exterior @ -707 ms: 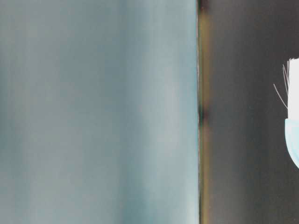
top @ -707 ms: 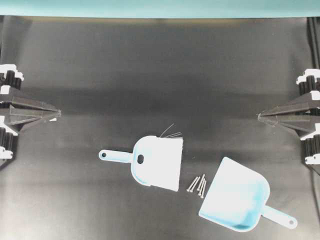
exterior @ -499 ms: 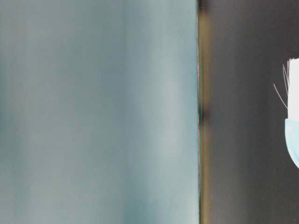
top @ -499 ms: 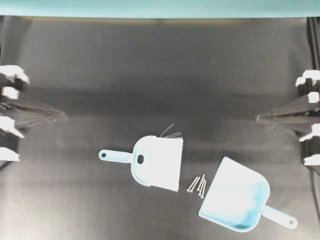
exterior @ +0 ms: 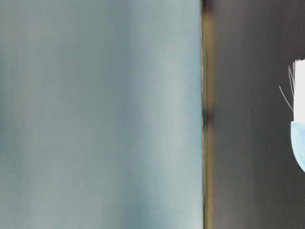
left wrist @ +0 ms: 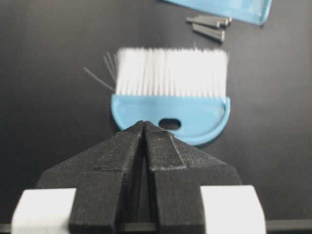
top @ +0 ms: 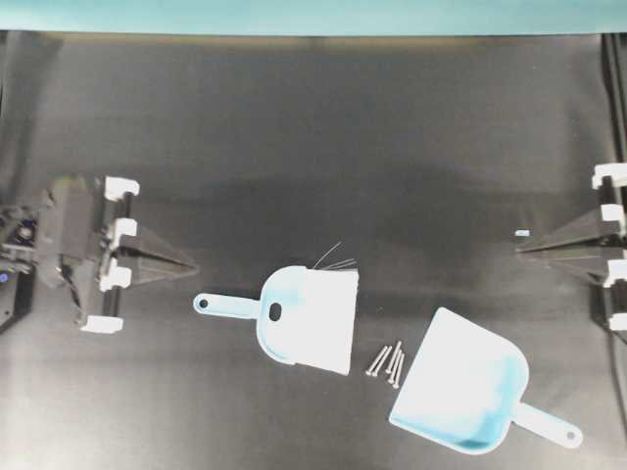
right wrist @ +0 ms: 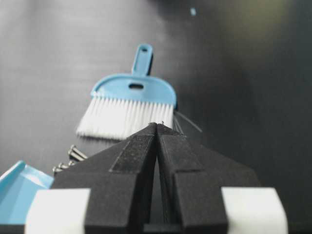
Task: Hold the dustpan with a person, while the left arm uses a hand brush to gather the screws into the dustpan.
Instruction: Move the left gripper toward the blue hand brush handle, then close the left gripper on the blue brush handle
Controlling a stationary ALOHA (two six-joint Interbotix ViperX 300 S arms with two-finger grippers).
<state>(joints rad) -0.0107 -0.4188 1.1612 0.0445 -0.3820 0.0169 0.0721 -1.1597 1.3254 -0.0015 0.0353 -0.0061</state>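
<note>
The light-blue hand brush (top: 299, 323) lies flat on the black mat, with its white bristles (left wrist: 170, 70) toward the screws and its slim handle (top: 223, 305) pointing left. My left gripper (top: 194, 265) is shut and empty, with its tip just up and left of the handle's ringed end. Several silver screws (top: 387, 359) lie between the brush and the mouth of the dustpan (top: 460, 387). The dustpan lies at the lower right with its handle pointing right. My right gripper (top: 519, 247) is shut and empty at the right edge, well above the dustpan. No person is in view.
A teal wall (top: 313, 15) runs along the mat's far edge and fills most of the table-level view (exterior: 95, 114). That view catches only an end of the brush (exterior: 299, 90). A tiny blue speck (top: 522, 233) lies by the right gripper's tip.
My left arm has come in from the left edge, right and slightly down, and is still moving near the brush handle. The right gripper has drawn slightly back and down. Brush, screws and dustpan have not moved.
</note>
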